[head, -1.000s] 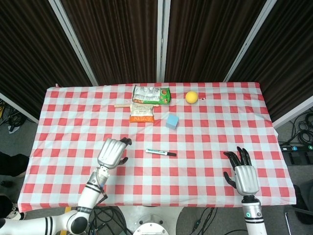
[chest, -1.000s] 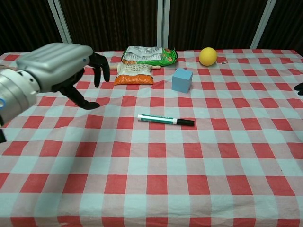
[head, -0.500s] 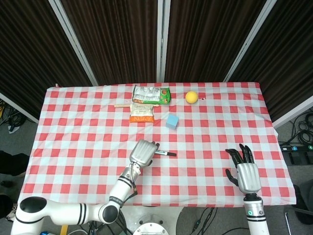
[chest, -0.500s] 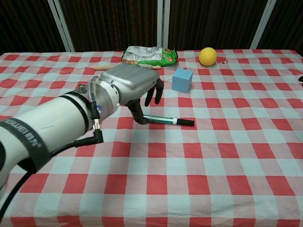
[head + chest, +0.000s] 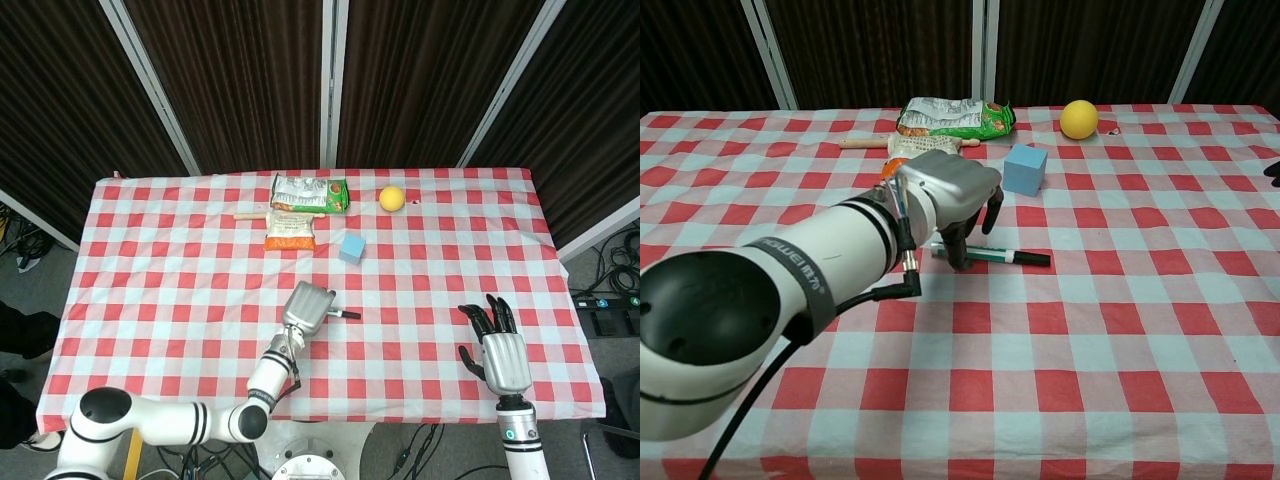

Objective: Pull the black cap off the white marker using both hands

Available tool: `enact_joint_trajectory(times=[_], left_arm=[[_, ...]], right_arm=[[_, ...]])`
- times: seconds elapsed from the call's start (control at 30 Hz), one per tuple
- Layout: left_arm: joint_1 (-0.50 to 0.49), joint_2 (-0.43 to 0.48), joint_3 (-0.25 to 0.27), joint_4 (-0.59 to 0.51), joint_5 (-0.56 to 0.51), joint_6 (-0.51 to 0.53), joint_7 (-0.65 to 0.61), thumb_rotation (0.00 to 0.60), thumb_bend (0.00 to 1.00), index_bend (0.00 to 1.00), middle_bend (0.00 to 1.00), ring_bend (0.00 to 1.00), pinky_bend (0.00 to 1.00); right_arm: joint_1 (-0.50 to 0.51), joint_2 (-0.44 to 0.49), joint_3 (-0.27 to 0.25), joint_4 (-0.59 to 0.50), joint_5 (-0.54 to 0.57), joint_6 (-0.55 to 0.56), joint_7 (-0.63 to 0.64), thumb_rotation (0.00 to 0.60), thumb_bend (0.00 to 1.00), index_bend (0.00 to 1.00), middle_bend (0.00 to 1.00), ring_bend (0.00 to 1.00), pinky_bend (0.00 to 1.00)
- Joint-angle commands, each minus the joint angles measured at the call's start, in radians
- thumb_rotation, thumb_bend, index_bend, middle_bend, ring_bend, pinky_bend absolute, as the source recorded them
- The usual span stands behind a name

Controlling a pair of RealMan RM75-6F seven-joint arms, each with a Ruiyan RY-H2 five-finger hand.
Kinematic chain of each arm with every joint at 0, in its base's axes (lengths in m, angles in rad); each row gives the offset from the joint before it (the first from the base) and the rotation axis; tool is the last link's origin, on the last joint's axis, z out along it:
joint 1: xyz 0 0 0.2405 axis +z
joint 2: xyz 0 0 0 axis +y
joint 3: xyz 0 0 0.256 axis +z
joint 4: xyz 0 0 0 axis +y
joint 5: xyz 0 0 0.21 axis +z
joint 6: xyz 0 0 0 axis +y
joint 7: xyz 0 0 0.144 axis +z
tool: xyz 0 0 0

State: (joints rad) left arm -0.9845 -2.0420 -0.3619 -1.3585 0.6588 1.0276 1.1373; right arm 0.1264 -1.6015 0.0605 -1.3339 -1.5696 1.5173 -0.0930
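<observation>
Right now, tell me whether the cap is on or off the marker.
On. The black cap sits on the right end of the marker, which lies flat on the table with the left hand over its other end.

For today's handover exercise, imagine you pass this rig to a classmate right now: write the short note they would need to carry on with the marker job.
Left hand: over the white marker, fingers curled down at its white end; grip not confirmed.
Right hand: open, fingers spread, near the table's right edge, far from the marker.
Marker lies flat mid-table, black cap on, pointing right.
Done: left hand's approach.
Left: secure the barrel, bring the right hand to the cap, pull it off.
</observation>
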Motion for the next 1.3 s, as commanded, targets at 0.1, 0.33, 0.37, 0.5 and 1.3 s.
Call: enact_joint_trajectory(times=[0.1, 0.33, 0.37, 0.5, 1.3], left_arm=[[-0.036, -0.011, 0.020, 0.052, -0.023, 0.000, 0.006, 0.600, 0.23, 0.43, 0.47, 0.93, 0.89], [-0.056, -0.019, 0.035, 0.082, -0.052, -0.007, -0.013, 0.600, 0.24, 0.43, 0.47, 0.93, 0.89], [-0.058, -0.020, 0.037, 0.088, -0.053, -0.007, -0.016, 0.600, 0.25, 0.43, 0.47, 0.93, 0.89], [-0.066, -0.023, 0.042, 0.106, -0.067, -0.013, -0.031, 0.600, 0.27, 0.44, 0.48, 0.93, 0.89], [-0.092, -0.023, 0.059, 0.129, -0.104, 0.008, -0.073, 0.600, 0.40, 0.54, 0.57, 0.95, 0.89]], right_arm=[[-0.001, -0.002, -0.002, 0.005, 0.003, 0.000, 0.004, 0.600, 0.17, 0.21, 0.24, 0.00, 0.00], [-0.003, -0.003, -0.003, 0.010, 0.006, 0.001, 0.008, 0.600, 0.17, 0.21, 0.24, 0.00, 0.00], [-0.003, -0.004, -0.003, 0.011, 0.007, 0.000, 0.008, 0.600, 0.17, 0.21, 0.24, 0.00, 0.00], [-0.002, -0.005, -0.004, 0.013, 0.009, -0.002, 0.011, 0.600, 0.17, 0.21, 0.24, 0.00, 0.00], [0.001, -0.008, -0.004, 0.027, 0.018, -0.009, 0.023, 0.600, 0.17, 0.21, 0.24, 0.00, 0.00]])
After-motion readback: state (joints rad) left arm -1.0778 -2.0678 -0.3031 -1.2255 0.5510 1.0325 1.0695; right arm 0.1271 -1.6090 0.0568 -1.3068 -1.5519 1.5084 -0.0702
